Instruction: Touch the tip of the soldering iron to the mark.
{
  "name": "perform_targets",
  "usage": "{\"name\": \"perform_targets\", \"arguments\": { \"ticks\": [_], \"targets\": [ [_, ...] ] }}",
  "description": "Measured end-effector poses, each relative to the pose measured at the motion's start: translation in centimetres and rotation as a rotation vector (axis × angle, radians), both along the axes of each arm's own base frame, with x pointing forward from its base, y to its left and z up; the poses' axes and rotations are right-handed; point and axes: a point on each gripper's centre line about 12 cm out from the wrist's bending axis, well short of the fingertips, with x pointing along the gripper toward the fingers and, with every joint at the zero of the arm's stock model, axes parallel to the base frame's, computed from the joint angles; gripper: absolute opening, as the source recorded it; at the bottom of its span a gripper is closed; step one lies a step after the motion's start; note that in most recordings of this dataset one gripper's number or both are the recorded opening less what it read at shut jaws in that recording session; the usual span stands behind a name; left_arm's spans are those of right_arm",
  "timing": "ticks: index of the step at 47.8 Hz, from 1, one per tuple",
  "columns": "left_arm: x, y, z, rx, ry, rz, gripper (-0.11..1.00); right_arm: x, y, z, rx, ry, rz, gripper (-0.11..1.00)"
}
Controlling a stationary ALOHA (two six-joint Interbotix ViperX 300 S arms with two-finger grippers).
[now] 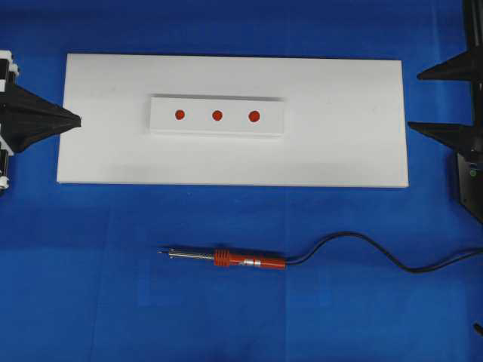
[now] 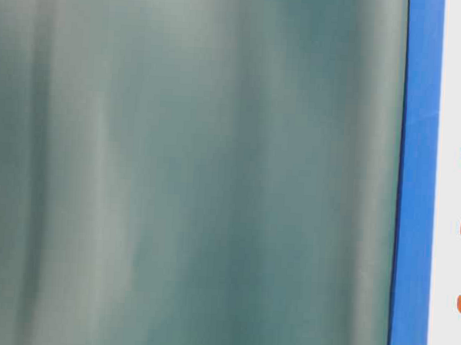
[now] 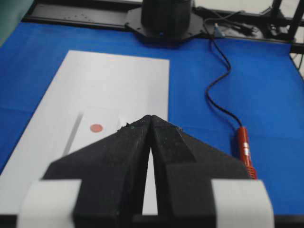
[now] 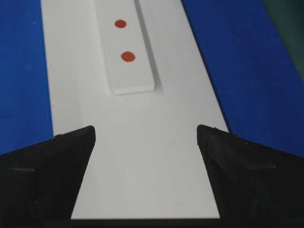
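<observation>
At the left edge of the white board (image 1: 362,151), the left tool (image 1: 74,120) rests with its fingers pressed together, holding nothing. Across the board the right tool (image 1: 424,101) stands with its fingers wide apart, also bare. Between them a white block (image 1: 217,130) carries three red dots; the mark (image 1: 179,115) is the left-end one. Near the front of the blue bench (image 1: 75,302) the soldering iron (image 1: 249,261) lies flat, well apart from both tools, its tip (image 1: 161,251) pointing left and its black cord (image 1: 362,245) trailing right.
</observation>
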Motion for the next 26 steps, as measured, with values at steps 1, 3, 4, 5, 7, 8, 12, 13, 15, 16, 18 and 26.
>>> {"name": "perform_targets", "arguments": {
  "ticks": [1, 3, 4, 5, 7, 8, 12, 13, 15, 16, 18, 26],
  "targets": [
    [0.00, 0.00, 0.00, 0.000, 0.000, 0.000, 0.00, 0.00, -0.03, 0.00, 0.000, 0.000, -0.002, 0.77],
    [-0.02, 0.00, 0.03, -0.001, -0.002, 0.000, 0.00, 0.00, -0.03, 0.00, 0.000, 0.000, -0.002, 0.77],
    [-0.02, 0.00, 0.03, 0.000, -0.002, 0.000, 0.00, 0.00, 0.00, 0.00, 0.000, 0.000, 0.000, 0.77],
    [0.00, 0.00, 0.00, -0.002, 0.000, 0.000, 0.00, 0.00, -0.03, 0.00, 0.000, 0.000, -0.002, 0.77],
    [0.00, 0.03, 0.00, -0.001, 0.000, 0.002, 0.00, 0.01, -0.01, 0.03, 0.000, -0.003, 0.000, 0.77],
    [0.00, 0.00, 0.00, 0.000, 0.000, 0.000, 0.00, 0.01, -0.01, 0.03, 0.000, -0.003, 0.000, 0.77],
    [0.00, 0.00, 0.00, 0.000, 0.000, 0.000, 0.00, 0.04, 0.02, 0.06, 0.000, -0.006, 0.002, 0.77],
    [0.00, 0.00, 0.00, -0.002, 0.000, 0.000, 0.00, 0.03, 0.00, 0.06, 0.000, -0.006, 0.001, 0.77],
    [0.00, 0.00, 0.00, 0.000, 0.000, 0.000, 0.00, 0.04, 0.03, 0.07, -0.002, -0.007, 0.004, 0.77],
    [0.00, 0.00, 0.00, 0.000, 0.000, 0.000, 0.00, 0.06, 0.00, 0.05, 0.000, -0.006, 0.001, 0.77],
    [0.00, 0.00, 0.00, 0.000, 0.000, 0.000, 0.00, 0.06, 0.00, 0.05, 0.000, -0.006, 0.001, 0.77],
    [-0.04, 0.00, -0.10, 0.000, 0.002, 0.000, 0.00, 0.14, 0.04, -0.12, 0.000, -0.001, 0.004, 0.77]
  ]
}}
